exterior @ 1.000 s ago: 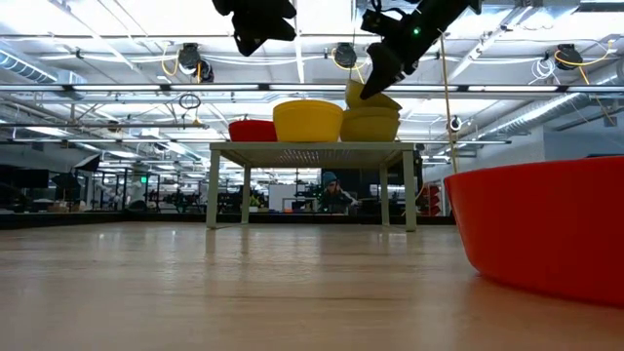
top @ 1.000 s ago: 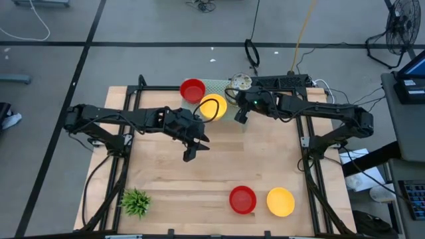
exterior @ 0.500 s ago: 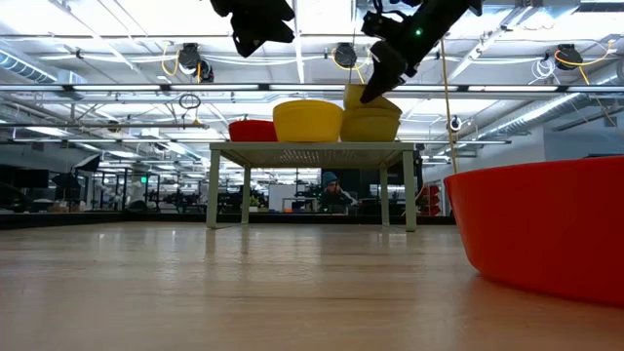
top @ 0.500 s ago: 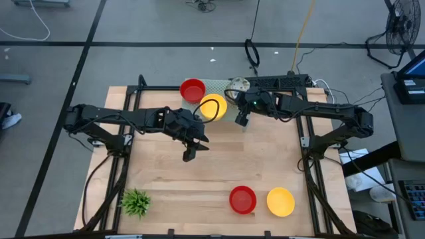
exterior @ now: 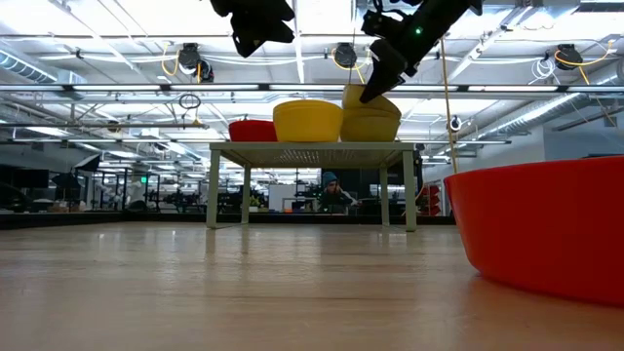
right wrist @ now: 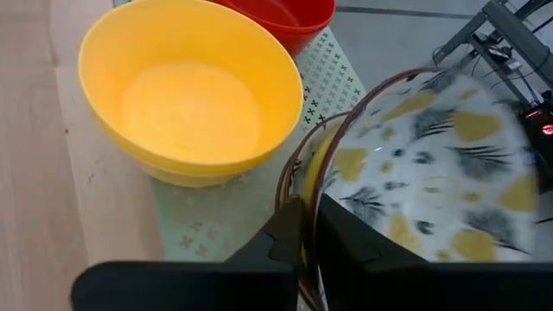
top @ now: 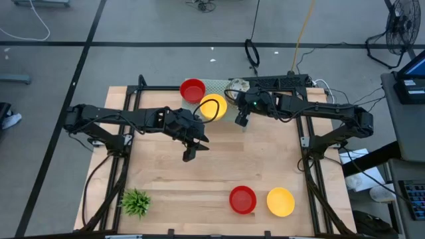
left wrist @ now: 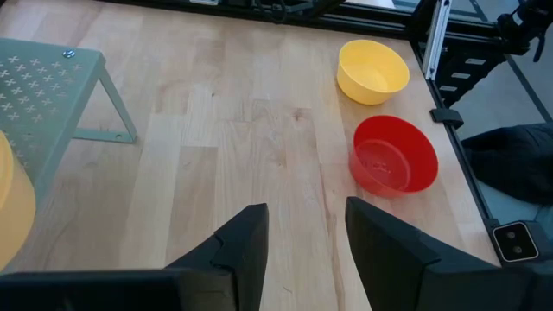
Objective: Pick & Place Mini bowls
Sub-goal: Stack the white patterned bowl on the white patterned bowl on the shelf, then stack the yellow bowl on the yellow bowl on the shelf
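On the pale green mesh stand (top: 220,85) sit a red bowl (top: 192,89), a yellow bowl (top: 212,107) and a nested stack of speckled whitish bowls (top: 238,84). My right gripper (right wrist: 307,229) is at that stack, shut on the top bowl (right wrist: 432,173). My left gripper (top: 188,156) hangs open above the bare middle of the table, holding nothing. One red bowl (top: 242,199) and one yellow bowl (top: 280,202) rest on the table near its near edge. In the low view the right gripper (exterior: 372,86) slants down onto the stack (exterior: 372,122). My right gripper pinches the rim (right wrist: 295,186) of the top speckled bowl. One finger (right wrist: 346,242) is inside the bowl and the other (right wrist: 278,238) outside. It slants down from the table's right. The bowl sits tilted in the stack, over the brown rims of the bowls below.
The stand's legs (left wrist: 117,112) rise from the far middle of the table. A small green plant (top: 135,201) stands at the near left corner. Bare wood lies between the stand and the two near bowls. In the low view the red bowl (exterior: 541,229) looms close on the right.
The speckled bowl in my right gripper still sits tilted in the stack beneath it. The gripper has barely moved and stays shut.
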`<state>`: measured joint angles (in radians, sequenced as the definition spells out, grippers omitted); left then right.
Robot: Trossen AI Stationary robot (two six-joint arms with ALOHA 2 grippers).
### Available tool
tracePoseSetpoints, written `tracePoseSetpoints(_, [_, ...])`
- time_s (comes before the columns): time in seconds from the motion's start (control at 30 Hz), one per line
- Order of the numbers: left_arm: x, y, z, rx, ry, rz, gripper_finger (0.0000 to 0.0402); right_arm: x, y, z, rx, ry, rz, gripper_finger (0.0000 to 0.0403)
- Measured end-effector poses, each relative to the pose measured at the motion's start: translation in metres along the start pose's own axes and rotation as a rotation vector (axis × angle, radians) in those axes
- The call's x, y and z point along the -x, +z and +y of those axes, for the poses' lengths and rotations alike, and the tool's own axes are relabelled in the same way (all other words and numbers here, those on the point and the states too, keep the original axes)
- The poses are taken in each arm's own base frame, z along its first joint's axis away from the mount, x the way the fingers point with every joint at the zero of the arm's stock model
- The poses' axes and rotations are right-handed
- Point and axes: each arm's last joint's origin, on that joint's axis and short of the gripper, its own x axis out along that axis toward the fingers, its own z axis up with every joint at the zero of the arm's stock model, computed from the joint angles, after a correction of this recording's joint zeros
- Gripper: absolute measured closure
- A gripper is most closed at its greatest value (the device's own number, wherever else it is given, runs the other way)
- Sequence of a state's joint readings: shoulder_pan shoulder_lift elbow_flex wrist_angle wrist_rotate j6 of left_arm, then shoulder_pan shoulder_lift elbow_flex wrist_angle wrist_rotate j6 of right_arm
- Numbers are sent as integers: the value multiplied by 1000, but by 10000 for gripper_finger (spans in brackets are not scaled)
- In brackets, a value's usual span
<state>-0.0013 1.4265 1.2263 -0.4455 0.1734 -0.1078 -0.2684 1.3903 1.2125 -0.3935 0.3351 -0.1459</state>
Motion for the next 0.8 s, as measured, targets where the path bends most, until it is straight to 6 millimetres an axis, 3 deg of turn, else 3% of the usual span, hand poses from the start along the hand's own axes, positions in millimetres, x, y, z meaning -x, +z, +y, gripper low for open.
tracePoseSetpoints(0.33, [0,0,0,0,0,0,243,4,6,-2,38,-15,-61,314])
tracePoseSetpoints(0.57, [0,0,0,1,0,3,243,44,16,1,46,18,-191,282])
tracePoseSetpoints(0.67, [0,-1,0,0,0,8,243,64,13,12,5,169,-203,278])
tracePoseSetpoints(0.8, [0,-1,0,-23,1,10,243,81,2,38,-94,577,-108,286])
